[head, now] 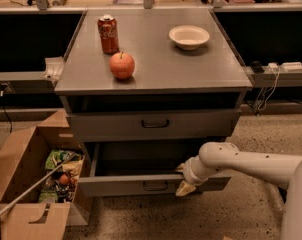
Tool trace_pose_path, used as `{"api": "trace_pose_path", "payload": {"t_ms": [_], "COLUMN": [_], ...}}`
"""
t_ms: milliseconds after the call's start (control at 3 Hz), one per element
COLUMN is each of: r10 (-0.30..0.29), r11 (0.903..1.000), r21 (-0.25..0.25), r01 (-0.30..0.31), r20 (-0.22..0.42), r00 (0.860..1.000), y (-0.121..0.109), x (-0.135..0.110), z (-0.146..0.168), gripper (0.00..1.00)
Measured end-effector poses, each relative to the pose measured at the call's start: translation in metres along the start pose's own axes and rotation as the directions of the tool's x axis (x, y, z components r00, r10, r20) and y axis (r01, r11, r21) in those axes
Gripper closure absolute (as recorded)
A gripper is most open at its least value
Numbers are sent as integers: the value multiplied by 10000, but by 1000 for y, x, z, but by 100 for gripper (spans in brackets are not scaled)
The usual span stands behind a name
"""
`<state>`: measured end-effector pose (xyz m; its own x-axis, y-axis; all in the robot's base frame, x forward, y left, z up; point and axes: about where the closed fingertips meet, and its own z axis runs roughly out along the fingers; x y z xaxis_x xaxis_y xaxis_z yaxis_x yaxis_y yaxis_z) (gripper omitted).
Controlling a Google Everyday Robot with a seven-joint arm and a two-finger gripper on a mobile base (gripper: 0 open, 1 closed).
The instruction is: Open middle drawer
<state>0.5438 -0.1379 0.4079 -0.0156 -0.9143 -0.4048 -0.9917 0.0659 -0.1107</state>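
Note:
The middle drawer is the grey second drawer of the cabinet. It stands pulled out towards me, with its dark interior showing and its small dark loop handle centred on the front. My gripper comes in from the right on a white arm. It sits at the drawer's upper front edge, just right of the handle. The top drawer above has a taller front and its own handle. The lowest drawer is hidden.
On the cabinet top stand a red soda can, an apple and a white bowl. An open cardboard box with trash stands on the floor to the left. Cables and a power strip lie at the right.

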Motion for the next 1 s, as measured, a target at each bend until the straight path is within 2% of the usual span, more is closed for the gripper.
{"api": "trace_pose_path", "payload": {"t_ms": [333, 667, 1000], "r10": [0, 0, -128], "r11": [10000, 10000, 9997], "r21": [0, 0, -204], "r01": [0, 0, 128], "r20": [0, 0, -18], "r00": [10000, 10000, 9999], "y": [0, 0, 7], "x": [0, 0, -2], "z": [0, 0, 1], "gripper": [0, 0, 0]}}
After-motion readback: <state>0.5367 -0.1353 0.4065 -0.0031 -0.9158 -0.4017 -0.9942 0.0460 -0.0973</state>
